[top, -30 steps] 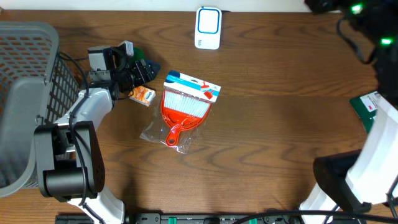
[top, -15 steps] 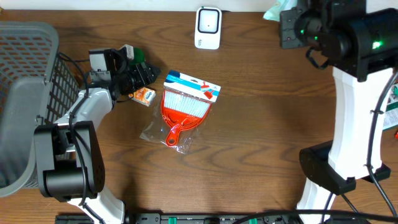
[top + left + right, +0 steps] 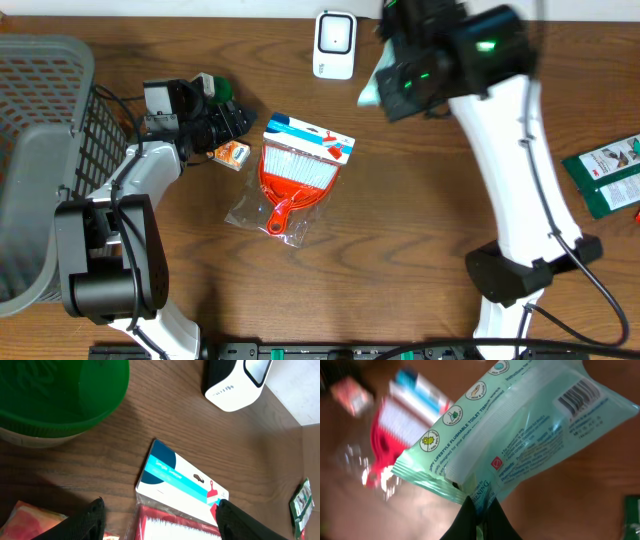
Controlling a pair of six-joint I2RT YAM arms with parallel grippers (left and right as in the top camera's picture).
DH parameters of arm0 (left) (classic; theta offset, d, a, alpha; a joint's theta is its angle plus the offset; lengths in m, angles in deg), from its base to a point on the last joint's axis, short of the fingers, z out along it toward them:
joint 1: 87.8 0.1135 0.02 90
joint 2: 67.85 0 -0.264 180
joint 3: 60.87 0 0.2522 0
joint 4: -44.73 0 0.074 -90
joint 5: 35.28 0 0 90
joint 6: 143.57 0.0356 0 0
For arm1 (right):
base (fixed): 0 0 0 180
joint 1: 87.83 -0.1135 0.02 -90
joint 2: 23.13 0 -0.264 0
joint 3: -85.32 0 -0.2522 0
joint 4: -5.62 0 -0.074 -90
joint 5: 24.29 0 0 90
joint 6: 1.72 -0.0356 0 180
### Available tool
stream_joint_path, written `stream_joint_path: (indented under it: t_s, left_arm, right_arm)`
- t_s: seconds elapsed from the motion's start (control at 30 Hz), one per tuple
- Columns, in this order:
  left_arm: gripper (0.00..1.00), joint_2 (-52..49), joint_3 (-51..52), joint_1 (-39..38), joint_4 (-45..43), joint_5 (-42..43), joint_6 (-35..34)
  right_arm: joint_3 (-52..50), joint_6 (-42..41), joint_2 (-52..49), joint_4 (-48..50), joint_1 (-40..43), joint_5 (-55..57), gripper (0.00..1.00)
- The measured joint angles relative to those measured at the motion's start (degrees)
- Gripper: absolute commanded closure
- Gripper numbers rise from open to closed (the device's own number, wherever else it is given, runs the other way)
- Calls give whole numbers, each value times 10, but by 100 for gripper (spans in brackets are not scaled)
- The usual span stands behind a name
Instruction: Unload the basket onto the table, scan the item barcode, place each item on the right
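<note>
Wipes pack [image 3: 520,430] hangs pinched by its edge in the right gripper [image 3: 476,510], near the scanner [image 3: 334,44]. The left gripper [image 3: 161,519] gapes wide and empty beside the brush packet [image 3: 300,165].

The right gripper [image 3: 478,511] pinches the lower seam of a pale green flushable wipes pack [image 3: 520,435], its barcode [image 3: 577,395] visible at top right.

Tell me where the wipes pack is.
Overhead, the wipes pack hangs from the right gripper's shut jaws, just right of the white scanner at the table's far edge.
</note>
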Motion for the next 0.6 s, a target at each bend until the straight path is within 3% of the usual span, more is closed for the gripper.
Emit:
stream_joint_path:
  t_s: [0.17, 0.43, 0.6]
  left_arm:
    - [29, 0, 0, 0, 5, 0, 9]
    - [29, 0, 0, 0, 10, 0, 21]
    - [29, 0, 0, 0, 11, 0, 22]
  right_arm:
    - [-101, 14, -5, 1, -49, -20, 99]
    - [-106, 42, -6, 24, -79, -67, 99]
    - [-121, 49, -5, 109, -76, -24, 99]
